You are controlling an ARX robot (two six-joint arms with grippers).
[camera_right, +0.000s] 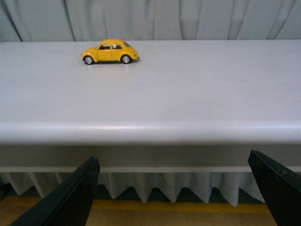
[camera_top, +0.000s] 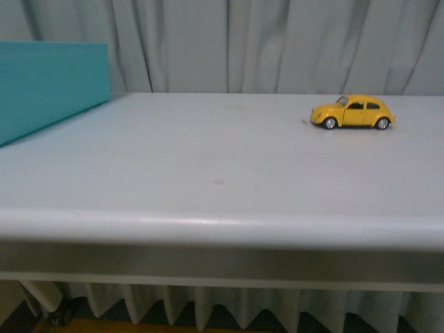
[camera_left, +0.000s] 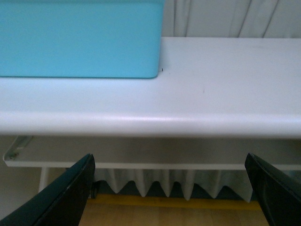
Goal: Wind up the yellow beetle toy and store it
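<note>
The yellow beetle toy (camera_top: pixel 352 112) stands on its wheels at the far right of the white table (camera_top: pixel 208 180), side on, nose pointing left. The right wrist view shows the same toy (camera_right: pixel 110 51) far across the tabletop. My right gripper (camera_right: pixel 174 188) hangs open below and in front of the table's front edge, nothing between its dark fingers (camera_right: pixel 70 197). My left gripper (camera_left: pixel 169 188) is also open and empty, low in front of the table edge, facing the teal bin (camera_left: pixel 80 40). Neither arm shows in the front view.
The teal bin (camera_top: pixel 48 83) sits at the table's far left, much larger than the toy. A pale curtain (camera_top: pixel 277 41) hangs behind the table. Under the table edge are a pleated skirt (camera_right: pixel 155 188) and wooden floor (camera_left: pixel 169 214).
</note>
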